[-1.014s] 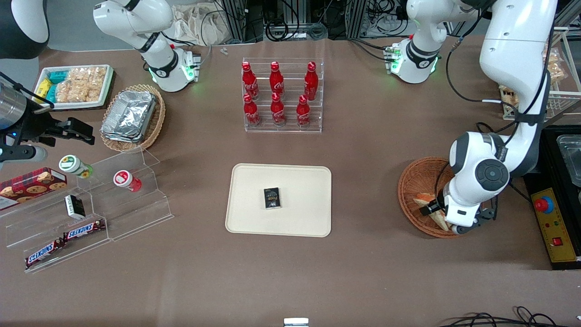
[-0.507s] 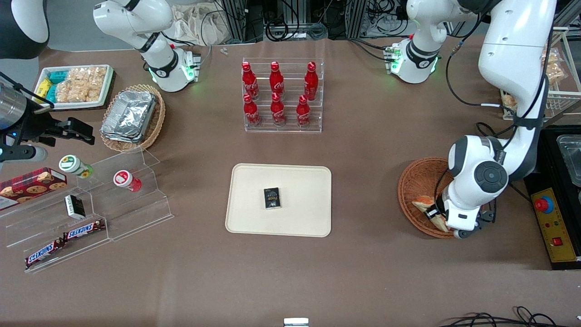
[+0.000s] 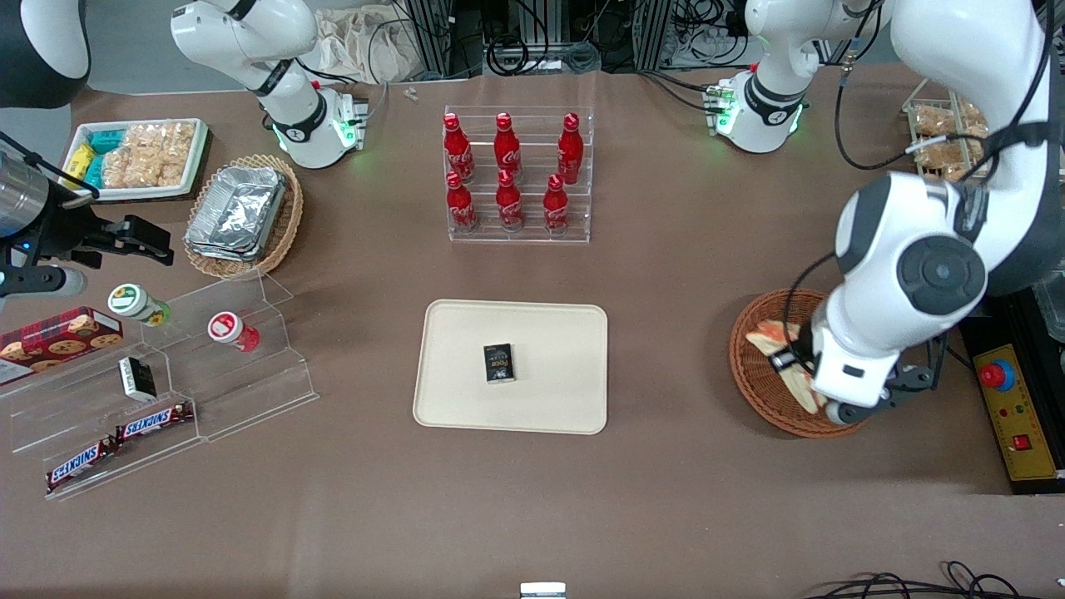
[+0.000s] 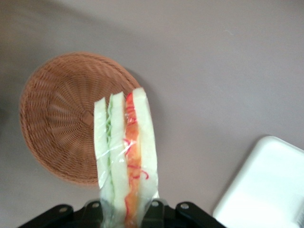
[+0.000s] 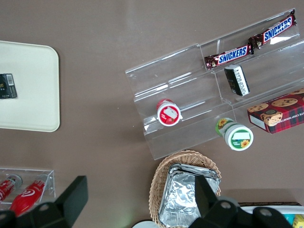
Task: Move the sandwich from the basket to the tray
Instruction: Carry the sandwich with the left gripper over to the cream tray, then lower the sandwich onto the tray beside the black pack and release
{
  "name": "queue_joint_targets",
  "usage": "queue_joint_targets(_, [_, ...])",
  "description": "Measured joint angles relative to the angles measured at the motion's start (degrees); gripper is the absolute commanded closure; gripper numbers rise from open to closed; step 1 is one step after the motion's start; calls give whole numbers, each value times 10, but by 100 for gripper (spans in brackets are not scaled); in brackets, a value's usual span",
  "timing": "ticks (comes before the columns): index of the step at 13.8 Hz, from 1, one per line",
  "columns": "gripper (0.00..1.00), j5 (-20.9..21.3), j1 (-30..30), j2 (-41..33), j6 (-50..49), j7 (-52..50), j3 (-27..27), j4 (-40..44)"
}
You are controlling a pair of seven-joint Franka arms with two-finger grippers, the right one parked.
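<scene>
The sandwich (image 4: 126, 152) is a wrapped wedge of pale bread with red-orange and green layers. My left gripper (image 4: 126, 211) is shut on it, one finger (image 4: 154, 209) on each bread face. It hangs lifted above the round reddish-brown basket (image 4: 61, 118), over the rim nearest the tray. In the front view the sandwich (image 3: 764, 337) shows beside the gripper (image 3: 790, 366), above the basket (image 3: 743, 370). The cream tray (image 3: 557, 349) lies at mid-table, toward the parked arm from the basket; its corner (image 4: 266, 190) shows in the left wrist view.
A small black box (image 3: 498, 363) lies on the tray. A clear rack of red bottles (image 3: 516, 175) stands farther from the camera than the tray. A control box with a red button (image 3: 1011, 408) sits beside the basket. Acrylic shelves (image 3: 166, 374) and a foil-container basket (image 3: 243, 215) lie toward the parked arm's end.
The arm has risen and lifted the sandwich up out of the basket. The wrist now appears larger and higher in the front view.
</scene>
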Motion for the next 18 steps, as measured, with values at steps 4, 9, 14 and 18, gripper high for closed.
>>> queue_joint_targets(4, [100,1,-110,75,24,-2,-34,69])
queue_joint_targets(9, [100,62,-210,217,81,-5,-32,95])
queue_joint_targets(14, [100,100,-215,274,131,0,-30,103])
queue_joint_targets(18, [94,104,-216,290,151,0,-30,103])
